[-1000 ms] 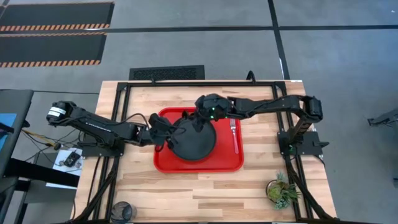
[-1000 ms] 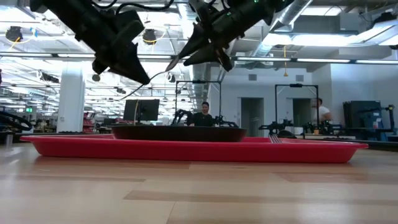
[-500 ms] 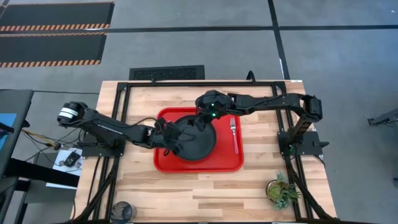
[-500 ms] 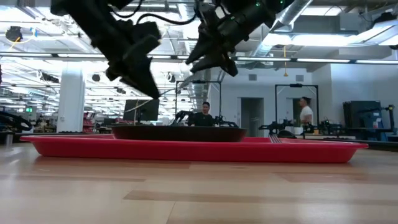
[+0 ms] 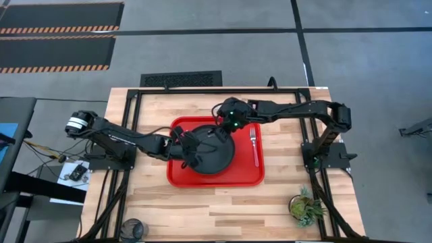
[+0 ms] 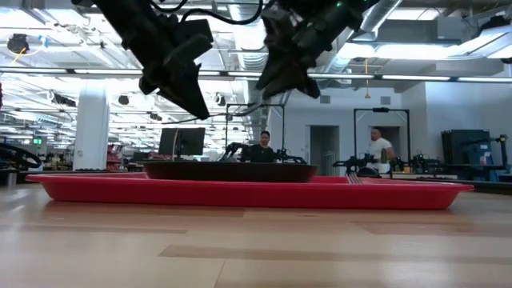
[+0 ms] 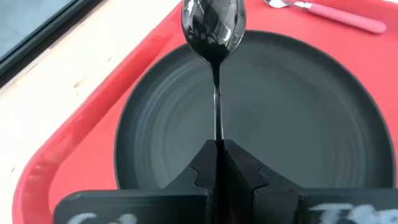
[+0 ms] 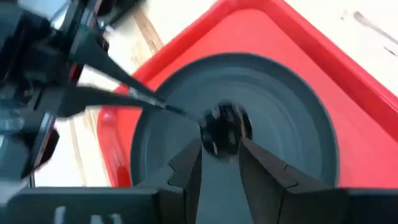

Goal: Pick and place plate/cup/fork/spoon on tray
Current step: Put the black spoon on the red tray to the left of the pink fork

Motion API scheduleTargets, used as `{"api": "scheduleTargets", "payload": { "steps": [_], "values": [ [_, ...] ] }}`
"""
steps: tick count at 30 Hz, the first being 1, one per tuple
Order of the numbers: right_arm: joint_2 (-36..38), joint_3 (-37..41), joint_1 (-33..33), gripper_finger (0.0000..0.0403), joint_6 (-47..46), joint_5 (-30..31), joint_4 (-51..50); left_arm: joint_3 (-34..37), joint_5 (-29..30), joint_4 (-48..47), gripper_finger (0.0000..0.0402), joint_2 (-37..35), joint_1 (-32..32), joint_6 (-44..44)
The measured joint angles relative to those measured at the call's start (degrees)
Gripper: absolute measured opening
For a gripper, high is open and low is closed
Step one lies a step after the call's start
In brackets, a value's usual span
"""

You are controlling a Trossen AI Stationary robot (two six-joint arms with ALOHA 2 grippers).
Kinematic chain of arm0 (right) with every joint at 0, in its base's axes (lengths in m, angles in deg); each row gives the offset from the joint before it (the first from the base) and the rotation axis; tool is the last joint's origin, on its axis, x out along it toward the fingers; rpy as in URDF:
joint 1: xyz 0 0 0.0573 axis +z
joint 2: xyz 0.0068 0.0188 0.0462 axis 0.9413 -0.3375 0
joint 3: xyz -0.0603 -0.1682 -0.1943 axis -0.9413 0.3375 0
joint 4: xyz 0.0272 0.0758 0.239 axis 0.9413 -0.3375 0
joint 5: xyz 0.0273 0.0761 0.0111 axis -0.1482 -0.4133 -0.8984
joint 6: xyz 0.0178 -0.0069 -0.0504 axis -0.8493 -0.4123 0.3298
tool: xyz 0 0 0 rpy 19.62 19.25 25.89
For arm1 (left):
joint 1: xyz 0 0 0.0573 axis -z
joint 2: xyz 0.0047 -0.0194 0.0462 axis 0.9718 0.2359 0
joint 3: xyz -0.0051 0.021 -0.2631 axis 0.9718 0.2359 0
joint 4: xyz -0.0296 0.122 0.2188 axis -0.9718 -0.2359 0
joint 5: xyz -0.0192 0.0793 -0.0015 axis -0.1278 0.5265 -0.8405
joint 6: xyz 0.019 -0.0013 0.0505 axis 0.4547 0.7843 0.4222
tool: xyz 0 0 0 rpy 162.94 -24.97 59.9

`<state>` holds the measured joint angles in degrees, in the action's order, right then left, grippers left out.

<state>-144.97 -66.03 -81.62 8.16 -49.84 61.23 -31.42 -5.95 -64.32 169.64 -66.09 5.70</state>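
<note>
Both arms are matte black, built from slim tube links with chunky joints. The left arm [image 5: 115, 137] has white bands around its elbow, and a thin black cable loops along it. The right arm [image 5: 290, 111] has a small green light just behind its fingers [image 8: 186, 171], which are dark, angular wedges.

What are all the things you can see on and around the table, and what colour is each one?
tray: one, bright red, middle of the wooden table.
plate: one, dark grey-black, on the tray.
fork: one, red handle with silver tines, on the tray, right of the plate.
spoon: one, dark, held above the plate.
cup: one, dark, table's near left corner.
potted plant: one, green, table's near right corner.
left gripper: dark, clamping the spoon's handle.
right gripper: dark, open, over the plate by the spoon's bowl.
</note>
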Motion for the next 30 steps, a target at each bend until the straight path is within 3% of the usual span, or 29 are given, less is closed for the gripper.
{"api": "scheduleTargets", "payload": {
  "steps": [10,19,25,30],
  "values": [
    [3.4,0.0,-0.7,0.0158,-0.4,0.9,-3.6,0.0,0.1,0.2,0.0000,0.0,0.1,-0.7],
    [-0.5,0.0,-0.7,0.0173,-3.0,-3.4,-0.6,0.0,0.6,2.0,0.0000,0.0,0.8,0.3],
    [-2.2,0.0,-0.1,0.0158,-3.9,-4.6,1.8,0.0,0.9,2.8,0.0000,0.0,0.8,0.8],
    [-2.1,0.0,0.1,0.0122,-4.1,-3.4,2.2,0.0,0.9,3.6,0.0000,0.0,0.8,1.2]
  ]
}}
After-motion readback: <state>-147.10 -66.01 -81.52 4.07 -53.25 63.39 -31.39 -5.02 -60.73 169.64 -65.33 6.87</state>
